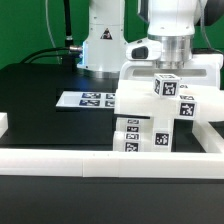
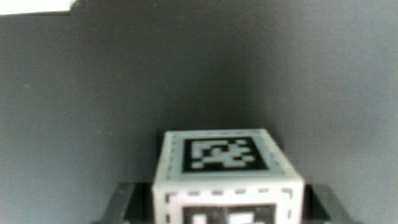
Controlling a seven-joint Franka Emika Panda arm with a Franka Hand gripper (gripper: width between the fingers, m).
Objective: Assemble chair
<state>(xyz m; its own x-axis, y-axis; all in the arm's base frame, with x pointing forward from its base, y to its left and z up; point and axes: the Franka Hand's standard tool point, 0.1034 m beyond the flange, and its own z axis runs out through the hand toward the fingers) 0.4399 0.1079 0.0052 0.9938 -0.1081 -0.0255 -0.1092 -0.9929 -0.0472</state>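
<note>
Table [image 1: 40, 90]: I log a black top with a white border rail [image 1: 100, 163] along its near edge. Marker board [image 1: 88, 99]: flat, beside the chair. Chair [image 1: 150, 125]: tagged white body standing against the rail, on the exterior view's right. Small tagged block [image 2: 222, 160]: atop the chair. Claw [image 1: 167, 68]: behind the chair; I cannot tell whether it is spread or pinching.

The exterior view is looking low and level across the black tabletop [image 1: 40, 85], with the chair [image 1: 160, 105] filling its right half. The wrist view is hovering close above, apparently looking down at a tagged block [image 2: 222, 160], one hidden behind the chair in the exterior view.
</note>
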